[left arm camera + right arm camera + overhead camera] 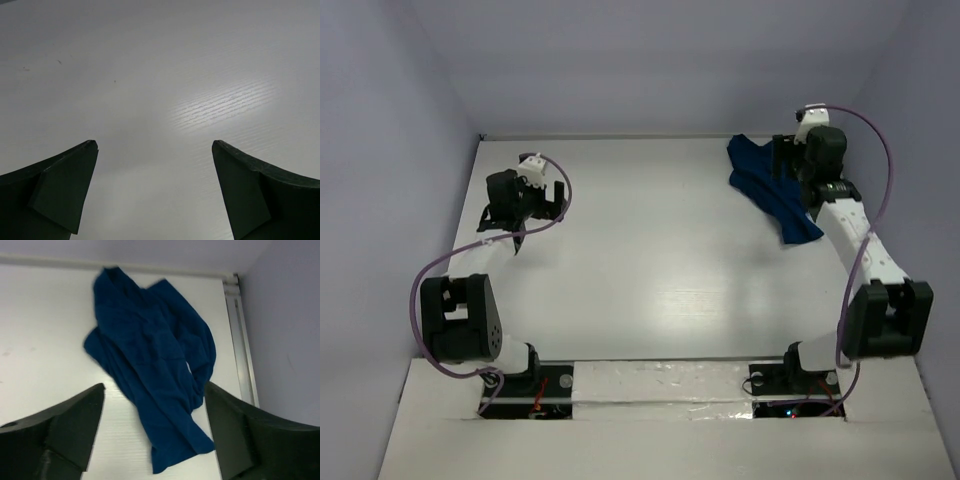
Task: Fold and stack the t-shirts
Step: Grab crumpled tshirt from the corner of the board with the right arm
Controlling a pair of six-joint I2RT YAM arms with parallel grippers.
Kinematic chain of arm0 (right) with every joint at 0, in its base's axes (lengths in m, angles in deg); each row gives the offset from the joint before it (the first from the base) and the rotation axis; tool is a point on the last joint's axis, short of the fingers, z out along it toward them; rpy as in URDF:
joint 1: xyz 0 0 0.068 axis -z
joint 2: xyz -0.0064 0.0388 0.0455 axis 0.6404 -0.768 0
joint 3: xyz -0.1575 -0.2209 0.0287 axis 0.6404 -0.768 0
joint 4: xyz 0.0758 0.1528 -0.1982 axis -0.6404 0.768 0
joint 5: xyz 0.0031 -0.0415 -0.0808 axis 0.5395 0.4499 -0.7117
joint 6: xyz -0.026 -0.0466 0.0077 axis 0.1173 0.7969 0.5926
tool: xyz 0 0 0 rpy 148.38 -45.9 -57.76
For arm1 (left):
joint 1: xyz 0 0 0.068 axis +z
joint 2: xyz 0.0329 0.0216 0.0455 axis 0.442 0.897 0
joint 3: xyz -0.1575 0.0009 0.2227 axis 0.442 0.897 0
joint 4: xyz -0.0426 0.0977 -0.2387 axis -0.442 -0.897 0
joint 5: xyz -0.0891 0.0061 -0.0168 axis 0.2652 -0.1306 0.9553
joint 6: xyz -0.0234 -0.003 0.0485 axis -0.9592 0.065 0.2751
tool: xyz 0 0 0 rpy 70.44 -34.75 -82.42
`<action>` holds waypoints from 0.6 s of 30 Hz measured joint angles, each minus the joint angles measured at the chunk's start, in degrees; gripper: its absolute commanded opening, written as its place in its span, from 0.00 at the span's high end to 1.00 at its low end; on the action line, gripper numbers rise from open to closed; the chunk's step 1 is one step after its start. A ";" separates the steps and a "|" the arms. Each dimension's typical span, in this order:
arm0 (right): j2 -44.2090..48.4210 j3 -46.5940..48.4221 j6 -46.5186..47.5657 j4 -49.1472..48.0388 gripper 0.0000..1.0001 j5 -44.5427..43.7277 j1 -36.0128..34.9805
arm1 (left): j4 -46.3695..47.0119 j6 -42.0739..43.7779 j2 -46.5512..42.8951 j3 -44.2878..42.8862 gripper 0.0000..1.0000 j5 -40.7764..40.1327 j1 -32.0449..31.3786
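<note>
On the left side, the left arm bends up and reaches out over the white surface [650,250]. A purple cable [423,285] loops along this arm. The left fingers [503,229] point down at the surface on its left side, about halfway to the back wall. They are spread wide apart. In the left wrist view there is only bare white surface between the two dark tips, with a bright patch of light on it. These fingers hold nothing.

In the middle, the surface is plain white and a bit shiny.

On the right side, the t-shirt [760,180] lies in the far right corner of the surface, close to the back wall. It is dark blue. It is not flat. It is scrunched into a long, lumpy, twisted shape, with one end near the back wall and the other end pointing toward the arms. In the right wrist view a thin pale strip [241,340] runs along the right edge of the surface, just beside the t-shirt.

The right arm stretches all the way to that corner. The right fingers [786,165] hang over the t-shirt and are wide open too. The t-shirt shows in the gap between them, but they are not pinching it. Another purple cable [892,165] curves along this arm.
</note>
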 measured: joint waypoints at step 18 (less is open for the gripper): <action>-41.86 57.57 5.88 29.22 0.40 11.82 0.28 | -0.24 0.02 -0.02 -0.31 0.01 3.13 0.00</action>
